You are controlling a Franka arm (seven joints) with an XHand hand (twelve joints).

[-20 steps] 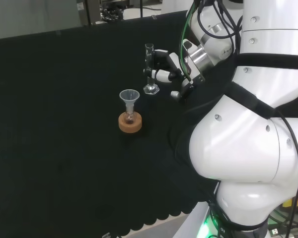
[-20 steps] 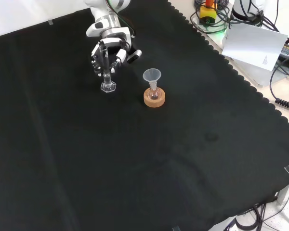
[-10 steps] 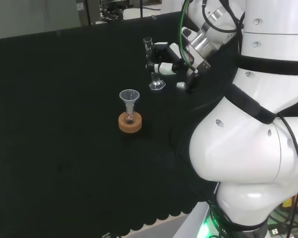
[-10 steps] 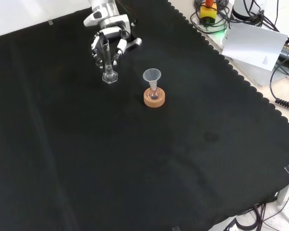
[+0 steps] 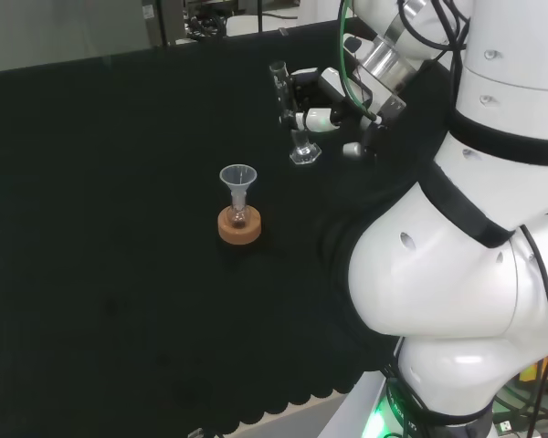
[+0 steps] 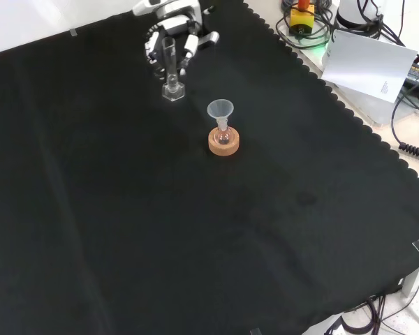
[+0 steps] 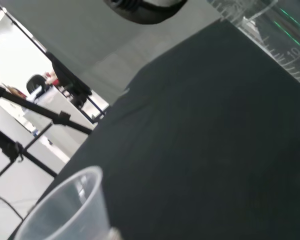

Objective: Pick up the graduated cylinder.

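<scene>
The graduated cylinder [image 5: 289,109] is a slim clear tube with a hexagonal foot. My hand [image 5: 321,102] is shut on its stem and holds it upright above the cloth, to the right of the funnel in the head view. In the front view the cylinder [image 6: 170,67] hangs near the top, with the hand [image 6: 181,42] curled round it from behind. Close to the wrist camera, the cylinder's marked wall [image 7: 280,40] runs across one corner.
A clear funnel [image 5: 238,187] stands in a small flask on a cork ring [image 5: 239,226] mid-cloth, also seen as the funnel [image 6: 221,115] on its cork ring [image 6: 223,142] and the funnel rim [image 7: 70,205]. The arm's white links [image 5: 457,274] rise at the right.
The hand has lifted the cylinder off the cloth and carried it right in the head view, up and right in the front view. The funnel and ring have not moved.
</scene>
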